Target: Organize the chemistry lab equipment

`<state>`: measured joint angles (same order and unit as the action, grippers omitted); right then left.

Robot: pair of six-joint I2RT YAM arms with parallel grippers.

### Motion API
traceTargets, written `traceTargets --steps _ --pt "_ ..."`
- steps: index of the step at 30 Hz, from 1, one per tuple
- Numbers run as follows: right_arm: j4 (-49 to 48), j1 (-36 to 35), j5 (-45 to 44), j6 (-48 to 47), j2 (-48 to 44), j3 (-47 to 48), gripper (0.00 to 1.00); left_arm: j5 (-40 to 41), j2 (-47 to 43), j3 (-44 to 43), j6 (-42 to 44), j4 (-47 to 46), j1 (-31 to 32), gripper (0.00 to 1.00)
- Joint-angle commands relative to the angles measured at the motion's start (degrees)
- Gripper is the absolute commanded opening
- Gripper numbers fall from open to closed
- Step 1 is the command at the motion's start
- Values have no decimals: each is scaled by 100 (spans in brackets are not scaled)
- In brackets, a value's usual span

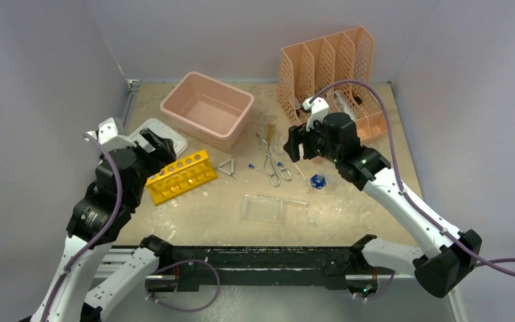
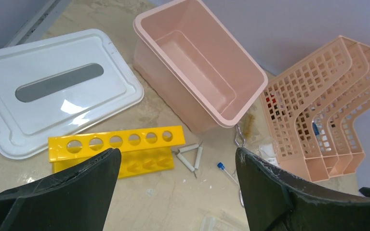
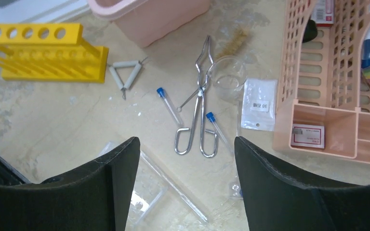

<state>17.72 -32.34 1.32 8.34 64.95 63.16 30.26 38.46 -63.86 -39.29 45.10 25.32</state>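
Now nothing is being held. Left gripper (image 2: 177, 153) is hovering wide over yellow rack (image 2: 118, 149), jaws spreading probably for taking its long body. Right gripper (image 3: 185, 142) is hanging likewise wide over tongs (image 3: 198, 113) and blue-capped vials (image 3: 168, 106) (lying loose beside tongs). Wire triangle (image 3: 124, 73) is lying just beside rack end. Clear tray (image 1: 263, 208) is sitting nearest robot, seemingly waiting for small pieces.

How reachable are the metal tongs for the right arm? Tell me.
Probably yes: the right gripper hangs open above the metal tongs, which lie flat in the open, only thin vials alongside.
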Motion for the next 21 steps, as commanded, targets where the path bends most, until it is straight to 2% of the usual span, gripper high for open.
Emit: traceTargets --steps 1,7,9,11,18,20,21 --pt "-261 -447 -261 -564 -140 -322 73 -136 -251 74 188 -133 20 89" --pt "-546 -1079 -201 -1226 -315 -938 70 -590 -423 258 261 -294 24 90" --pt "-420 -1149 -224 -1373 -269 -975 58 -710 -464 312 240 -343 21 91" --pt "-79 -1154 -159 -1587 -127 -881 52 -902 -500 384 232 -448 21 91" --pt "1441 -1148 -244 -2888 551 -328 65 -962 -389 434 240 -616 17 91" --pt "1591 -1113 -406 -3145 641 -417 65 -961 -326 361 263 -563 24 91" --pt "1661 -1071 -317 -3235 661 -466 59 -954 -309 331 276 -542 20 91"
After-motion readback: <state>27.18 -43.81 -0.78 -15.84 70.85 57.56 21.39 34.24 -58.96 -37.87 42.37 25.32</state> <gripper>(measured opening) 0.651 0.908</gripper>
